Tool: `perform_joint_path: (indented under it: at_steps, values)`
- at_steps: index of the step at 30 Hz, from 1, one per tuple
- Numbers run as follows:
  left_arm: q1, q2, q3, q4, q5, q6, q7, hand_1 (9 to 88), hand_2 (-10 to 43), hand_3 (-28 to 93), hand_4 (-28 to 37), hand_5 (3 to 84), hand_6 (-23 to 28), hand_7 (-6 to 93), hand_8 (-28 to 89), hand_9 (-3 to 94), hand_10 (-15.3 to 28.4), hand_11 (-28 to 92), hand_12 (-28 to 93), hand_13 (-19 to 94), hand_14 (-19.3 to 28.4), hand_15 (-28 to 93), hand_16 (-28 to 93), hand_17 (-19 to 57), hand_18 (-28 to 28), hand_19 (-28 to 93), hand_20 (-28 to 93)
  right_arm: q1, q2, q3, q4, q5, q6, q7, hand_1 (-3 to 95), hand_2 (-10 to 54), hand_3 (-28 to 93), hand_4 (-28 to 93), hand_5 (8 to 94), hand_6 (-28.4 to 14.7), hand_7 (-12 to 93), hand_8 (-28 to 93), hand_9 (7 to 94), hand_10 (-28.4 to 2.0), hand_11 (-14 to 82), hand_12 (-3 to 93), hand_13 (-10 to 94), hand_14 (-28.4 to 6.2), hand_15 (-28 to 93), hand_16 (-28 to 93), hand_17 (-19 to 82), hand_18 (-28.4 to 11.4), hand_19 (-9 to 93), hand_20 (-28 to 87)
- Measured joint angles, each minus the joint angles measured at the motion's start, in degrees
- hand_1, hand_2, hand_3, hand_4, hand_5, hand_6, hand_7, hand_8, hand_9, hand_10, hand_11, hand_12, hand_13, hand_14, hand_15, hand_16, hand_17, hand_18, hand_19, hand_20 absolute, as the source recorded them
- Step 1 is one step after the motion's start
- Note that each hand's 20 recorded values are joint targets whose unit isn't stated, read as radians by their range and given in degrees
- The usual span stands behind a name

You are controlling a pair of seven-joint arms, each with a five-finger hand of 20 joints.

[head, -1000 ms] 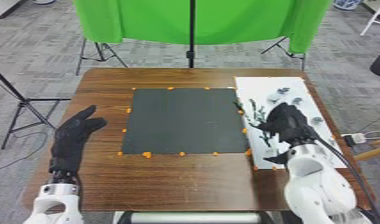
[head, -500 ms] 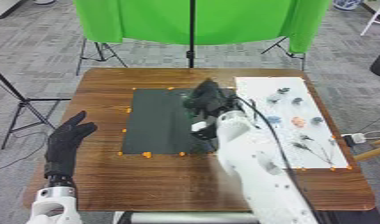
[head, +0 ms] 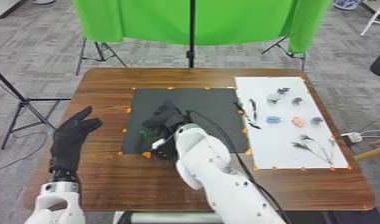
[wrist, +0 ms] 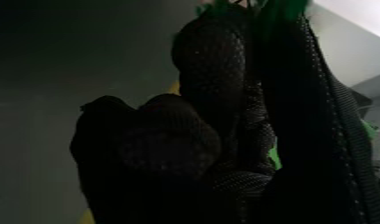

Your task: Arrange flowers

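Table (head: 169, 185) first, from where I stand: dark board (head: 213, 100) on it, white sheet (head: 266, 152) at the board's three o'clock. And the hands?

— Left hand (head: 69, 134) is off at nine o'clock, relaxed, holding nothing. Right hand (head: 167, 120) is over the board, grasping a green sprig (head: 149, 134) that shows toward eight o'clock.

— So it's placing that. How would you do it?

— Settle the arm first, I'd say, then lower gently until the sprig lies flat, and only then loosen the grip. Lift straight up, or the leaves might snag on the glove and drag.

— What's different from half a second ago?

— That hand was nearer the board's one o'clock; now it's come across toward nine, sprig and all. The little blue flower (head: 273, 119) hasn't budged from the sheet.
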Motion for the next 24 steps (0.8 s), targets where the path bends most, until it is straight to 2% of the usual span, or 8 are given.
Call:
perform_joint_path:
  at_steps: [7,16,17,18,20,24]
  values:
    - [-1.4,0.28,0.87,0.25,0.24,-0.85,-0.38,22.0,-4.4,69,-20.9,48.2,1.2,13.7,-5,51.1,13.6,21,17,42,16.6,21,6,9.9,13.4,7,28,0.0,-0.3,-0.4,2.6,-5.8,2.1,-0.4,60.8,-9.5,50,-4,79.1,-2.7,41,12,91.5,-10.4,42.6,20.5,94,-0.1,62,19,72,-6.5,93,43]
    - [-1.4,0.21,0.75,0.22,0.64,-1.85,-0.63,21.9,-4.7,69,-20.4,47.8,1.1,13.5,-5,50.8,13.5,21,17,42,16.6,20,6,9.4,13.7,7,28,-0.8,-0.2,-0.4,2.8,-6.1,1.8,-2.0,62.5,-9.5,34,3,79.1,-2.6,42,12,91.4,-10.1,43.2,19.9,94,-0.7,62,19,72,-6.8,93,43]
    - [-1.4,0.21,0.74,0.22,0.67,-1.95,-0.69,21.9,-4.7,69,-20.3,47.8,1.1,13.4,-5,50.8,13.5,21,17,42,16.5,20,6,9.3,13.7,7,28,-1.0,-0.2,-0.4,2.8,-6.1,1.8,-2.1,78.3,-9.5,-13,35,79.2,-2.7,42,12,91.3,-10.1,43.3,19.8,94,-0.7,62,19,72,-6.8,93,43]
    - [-1.4,0.21,0.74,0.22,0.7,-2.05,-0.75,21.9,-4.7,69,-20.3,47.8,1.1,13.4,-5,50.8,13.5,21,17,42,16.6,20,6,9.2,13.8,7,28,-1.0,-0.2,-0.4,2.8,-6.1,1.7,-2.1,81.4,-9.5,-23,41,79.2,-2.7,42,12,91.2,-10.1,43.3,19.8,94,-0.7,62,19,72,-6.8,93,43]
    - [-1.4,0.21,0.74,0.22,0.77,-2.24,-0.86,21.8,-4.8,69,-20.2,47.8,1.1,13.4,-5,50.7,13.4,21,17,42,16.6,20,6,9.1,13.8,7,28,-1.2,-0.2,-0.3,2.9,-6.2,1.6,-2.4,82.8,-9.5,-28,43,79.1,-2.7,42,12,91.2,-10.1,43.4,19.9,94,-0.7,62,19,72,-6.9,93,43]
    - [-1.4,0.17,0.71,0.22,0.99,-2.64,-1.04,21.9,-5.1,69,-20.1,47.7,1.2,13.3,-5,50.6,13.4,21,17,42,16.5,20,6,8.9,13.9,7,28,-1.4,-0.2,-0.3,3.0,-6.2,1.4,-3.0,81.3,-9.5,-28,41,79.1,-2.6,42,12,91.0,-10.3,43.5,20.0,94,-0.8,62,19,72,-7.2,93,43]
